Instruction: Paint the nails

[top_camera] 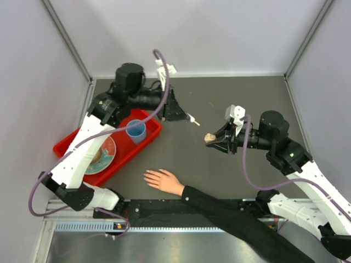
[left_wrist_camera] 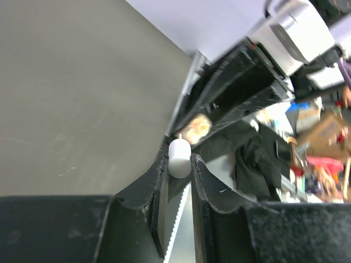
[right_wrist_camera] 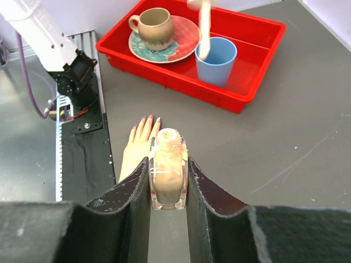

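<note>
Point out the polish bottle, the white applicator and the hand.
polish bottle (right_wrist_camera: 168,181): right wrist view, glass body.
white applicator (left_wrist_camera: 179,159): left wrist view, its side.
hand (top_camera: 163,181): top view, back of hand.

The surface (top_camera: 230,104) is matt dark grey. The red tray (right_wrist_camera: 181,87) is glossy plastic, the blue cup (right_wrist_camera: 216,60) smooth plastic, the mug (right_wrist_camera: 153,24) and plate (right_wrist_camera: 184,41) glazed ceramic. The bottle (right_wrist_camera: 167,175) is clear shiny glass, the white cap (left_wrist_camera: 179,158) smooth matt plastic. The hand (right_wrist_camera: 137,148) looks rubbery, its sleeve (top_camera: 230,211) black cloth. The left claw (left_wrist_camera: 178,160) and right claw (right_wrist_camera: 167,164) are grainy matt black.
</note>
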